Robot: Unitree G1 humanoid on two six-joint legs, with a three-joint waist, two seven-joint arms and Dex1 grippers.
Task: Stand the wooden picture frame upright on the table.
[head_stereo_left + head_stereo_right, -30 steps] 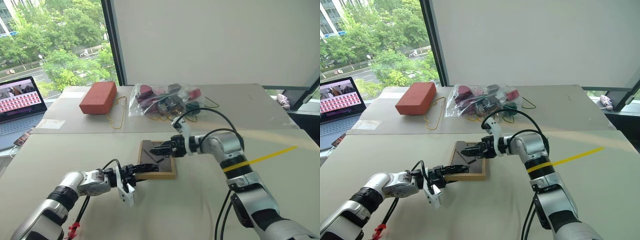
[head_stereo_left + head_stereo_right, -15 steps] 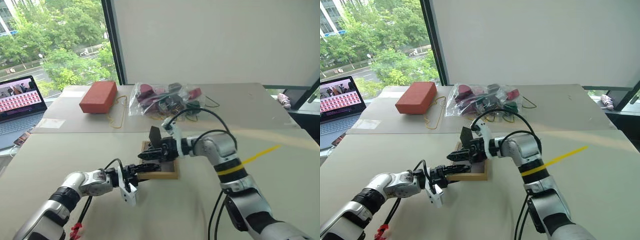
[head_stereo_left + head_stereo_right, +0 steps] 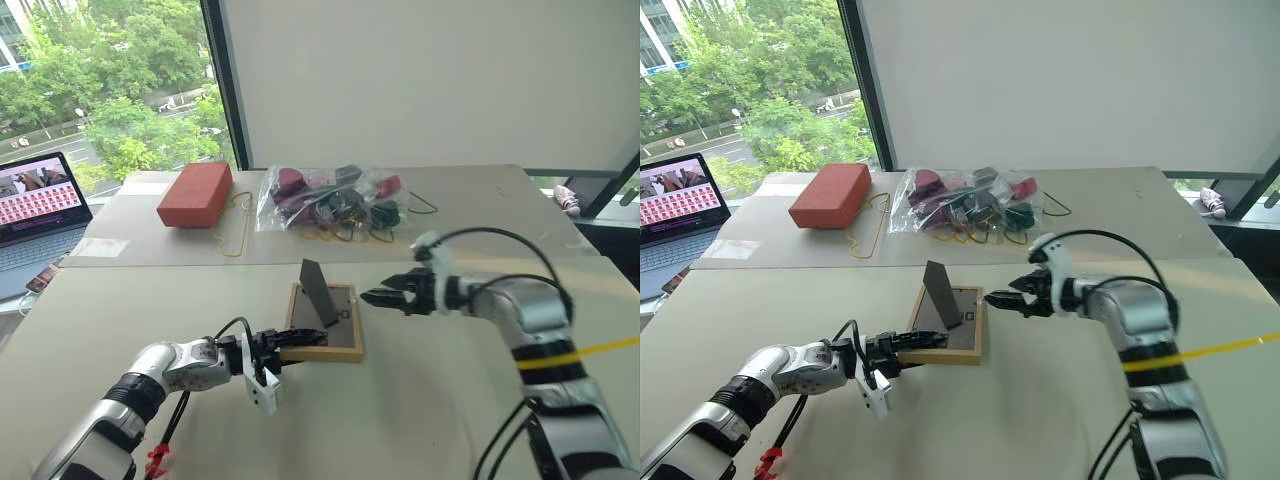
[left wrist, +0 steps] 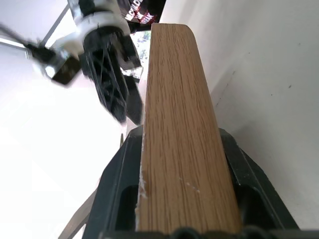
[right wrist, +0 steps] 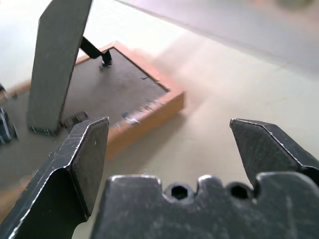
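Since a second ago the right gripper (image 3: 374,297) has pulled away from the wooden picture frame (image 3: 325,334) toward the right of the picture, and the frame's fold-out stand (image 3: 318,291), then flat against the backing, now sticks up from it as a dark, slightly leaning flap. The left gripper (image 3: 290,343) has kept its hold on the frame's near left edge.

The frame lies face down a little below the middle of the left eye view, dark backing up, its long axis running roughly away from the camera. In the left wrist view the light wood border (image 4: 179,144) sits clamped between that gripper's two black fingers.

The right gripper hangs just right of the frame's far right corner, apart from it, jaws spread wide with nothing between them, fingertips pointing left at the stand.

The table (image 3: 420,420) is bare beige on every side of the frame. A seam crosses behind it; beyond that, in the upper half, are a red block (image 3: 195,194) and a clear bag of mixed items (image 3: 330,199), with a laptop (image 3: 35,205) at the left edge.
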